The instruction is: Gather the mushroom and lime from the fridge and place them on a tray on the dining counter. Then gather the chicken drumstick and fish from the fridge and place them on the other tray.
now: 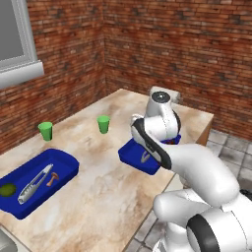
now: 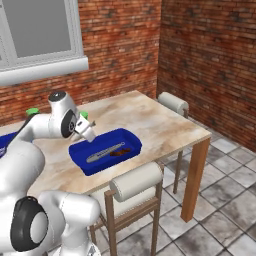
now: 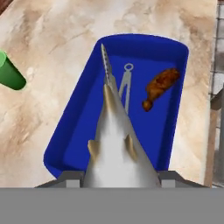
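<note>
Pinching the fish (image 3: 114, 148), hand (image 3: 118, 177) above the other tray's (image 3: 177, 109) far rim.

From my seat the dining counter (image 1: 103, 162) reads as polished beige marbled stone, with a plain wooden edge and legs. I take the other tray (image 3: 175, 109) for smooth deep-blue plastic with a faint sheen. The fish (image 3: 116, 144) looks sleek and silvery grey, with dull tan fins (almost metallic in the hand view). The chicken drumstick (image 3: 161, 85) has a rough, mottled brown surface. The tongs (image 1: 34, 183) in the tray (image 1: 66, 162) look like bright brushed metal. Both green cups (image 1: 103, 123) seem matt plastic. The brick walls (image 2: 200, 55) are coarse and unglazed.
</note>
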Available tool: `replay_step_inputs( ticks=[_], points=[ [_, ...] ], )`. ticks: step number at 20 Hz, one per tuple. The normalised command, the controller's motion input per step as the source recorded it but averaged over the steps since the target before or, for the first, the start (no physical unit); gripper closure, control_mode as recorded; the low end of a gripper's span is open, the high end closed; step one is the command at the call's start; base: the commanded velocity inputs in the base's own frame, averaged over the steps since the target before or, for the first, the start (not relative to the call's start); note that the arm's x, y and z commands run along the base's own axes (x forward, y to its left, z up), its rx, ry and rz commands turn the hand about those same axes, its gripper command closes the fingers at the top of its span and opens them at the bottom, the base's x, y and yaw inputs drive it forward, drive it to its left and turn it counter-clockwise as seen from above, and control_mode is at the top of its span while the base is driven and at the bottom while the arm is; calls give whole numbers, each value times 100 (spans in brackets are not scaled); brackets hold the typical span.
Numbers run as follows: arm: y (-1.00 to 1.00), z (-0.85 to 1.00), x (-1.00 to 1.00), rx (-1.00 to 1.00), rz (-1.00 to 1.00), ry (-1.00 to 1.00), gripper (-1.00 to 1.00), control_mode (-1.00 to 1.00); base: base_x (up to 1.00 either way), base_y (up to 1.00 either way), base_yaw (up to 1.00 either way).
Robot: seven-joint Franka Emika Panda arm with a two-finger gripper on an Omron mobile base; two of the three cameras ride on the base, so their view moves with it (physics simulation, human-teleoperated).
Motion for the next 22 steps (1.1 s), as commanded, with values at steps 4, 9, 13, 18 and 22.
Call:
replay_step_inputs(
  ticks=[4, 9, 13, 18, 22],
  points=[
    [9, -31, 24, 12, -15, 5, 100, -100, 0, 0, 0],
    [3, -35, 13, 12, -13, 1, 100, -100, 0, 0, 0],
    [0, -32, 13, 12, -13, 0, 100, -100, 0, 0, 0],
    [0, -33, 20, 12, -12, 0, 100, -100, 0, 0, 0],
    [2, -38, 44, 8, -10, 0, 100, -100, 0, 0, 0]
  ],
)
